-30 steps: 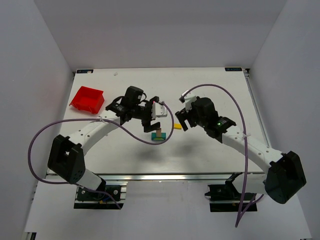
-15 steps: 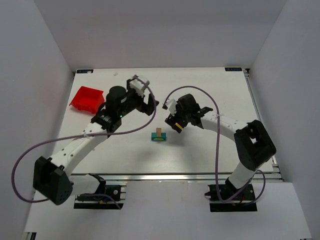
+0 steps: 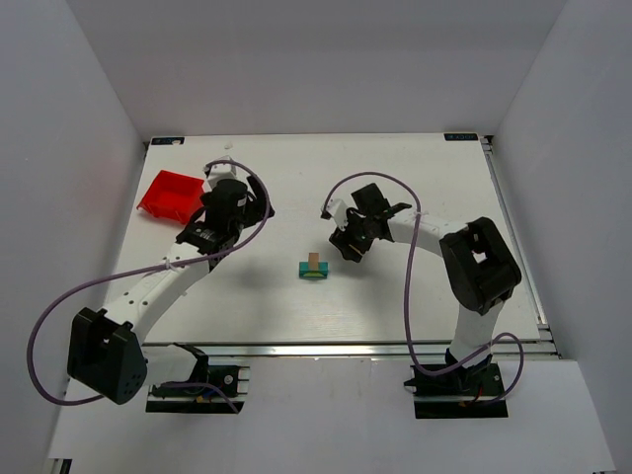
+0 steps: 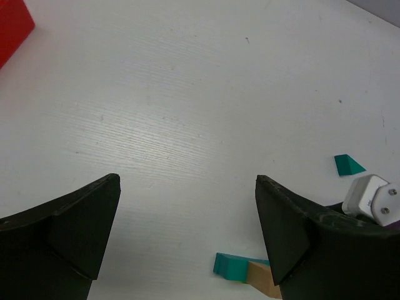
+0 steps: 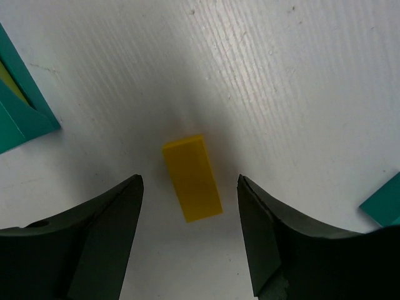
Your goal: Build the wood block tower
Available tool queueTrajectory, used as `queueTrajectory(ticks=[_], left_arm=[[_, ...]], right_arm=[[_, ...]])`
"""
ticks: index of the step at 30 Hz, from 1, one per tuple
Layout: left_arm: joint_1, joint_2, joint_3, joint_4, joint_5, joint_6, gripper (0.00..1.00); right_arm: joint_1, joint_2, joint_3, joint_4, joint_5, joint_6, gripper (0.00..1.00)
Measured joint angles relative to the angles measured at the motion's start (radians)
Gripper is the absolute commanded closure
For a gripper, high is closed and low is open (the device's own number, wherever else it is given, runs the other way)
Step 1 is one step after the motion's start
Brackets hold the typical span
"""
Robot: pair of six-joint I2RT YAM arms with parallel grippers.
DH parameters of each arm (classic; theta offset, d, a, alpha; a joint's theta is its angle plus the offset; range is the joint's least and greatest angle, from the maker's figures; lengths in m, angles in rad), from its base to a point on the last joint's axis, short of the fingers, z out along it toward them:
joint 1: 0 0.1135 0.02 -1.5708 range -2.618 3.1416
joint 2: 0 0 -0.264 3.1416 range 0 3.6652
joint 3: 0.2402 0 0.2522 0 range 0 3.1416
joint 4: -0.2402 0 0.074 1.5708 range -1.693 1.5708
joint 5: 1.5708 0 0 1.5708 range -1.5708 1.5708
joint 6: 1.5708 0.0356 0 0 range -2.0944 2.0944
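Note:
The wood block tower (image 3: 314,267) stands mid-table: a teal base with a tan block on top. It also shows in the left wrist view (image 4: 247,269) and, at the left edge, in the right wrist view (image 5: 22,106). My right gripper (image 3: 348,244) is open and low over the table, just right of the tower. A loose yellow block (image 5: 192,178) lies flat between its fingers (image 5: 106,231), untouched. My left gripper (image 3: 255,205) is open and empty, up-left of the tower, and in its own wrist view (image 4: 187,182) the tower shows low between the jaws, by the right finger.
A red bin (image 3: 172,196) sits at the table's left, beside the left arm; its corner shows in the left wrist view (image 4: 12,25). A loose teal wedge (image 4: 347,165) lies on the table near the right gripper, and it also shows in the right wrist view (image 5: 384,203).
The left gripper left the tan block on the tower and drew back up-left toward the red bin. The right gripper moved left and down over the yellow block.

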Motion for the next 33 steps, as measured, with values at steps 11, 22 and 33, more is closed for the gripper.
queueTrajectory(ticks=[11, 22, 33], left_arm=[[0.032, -0.033, -0.080, -0.013, -0.034, -0.060, 0.02], [0.034, -0.045, -0.133, -0.004, -0.035, -0.063, 0.02], [0.034, -0.049, -0.134, -0.003, -0.039, -0.061, 0.02]], right_arm=[[-0.007, 0.018, 0.000, -0.019, 0.000, -0.019, 0.80], [-0.005, -0.110, 0.126, -0.099, -0.035, -0.067, 0.80], [0.089, -0.111, 0.505, -0.295, -0.147, -0.146, 0.79]])
